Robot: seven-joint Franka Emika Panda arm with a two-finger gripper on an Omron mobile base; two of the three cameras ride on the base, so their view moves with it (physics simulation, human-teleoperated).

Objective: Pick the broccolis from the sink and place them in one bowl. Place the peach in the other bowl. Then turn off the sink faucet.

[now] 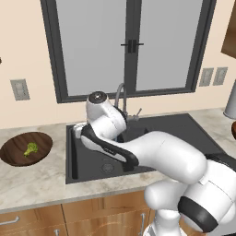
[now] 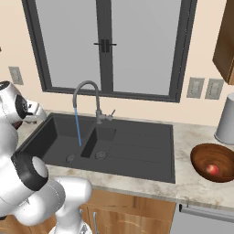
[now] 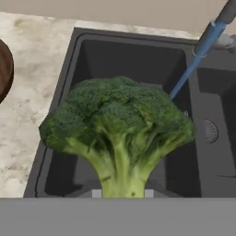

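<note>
A big green broccoli (image 3: 117,120) stands right in front of the hand camera, its stem down between the jaws, and my gripper (image 3: 122,191) is shut on it above the left basin of the black sink (image 3: 83,50). From the base, the gripper (image 1: 79,131) hangs over the sink's (image 1: 184,129) left edge. Another broccoli (image 1: 31,148) lies in the brown wooden bowl (image 1: 16,156) on the left counter. The peach (image 2: 211,169) rests in a second wooden bowl (image 2: 215,151) on the right counter. Blue water (image 2: 77,128) runs from the grey gooseneck faucet (image 2: 87,87).
A grey canister (image 2: 226,121) stands on the right counter behind the peach bowl. A dark-framed window (image 2: 107,45) rises behind the faucet. A brown wall cabinet (image 2: 226,41) hangs at the upper right. The left bowl's edge (image 3: 3,69) shows on the counter beside the sink.
</note>
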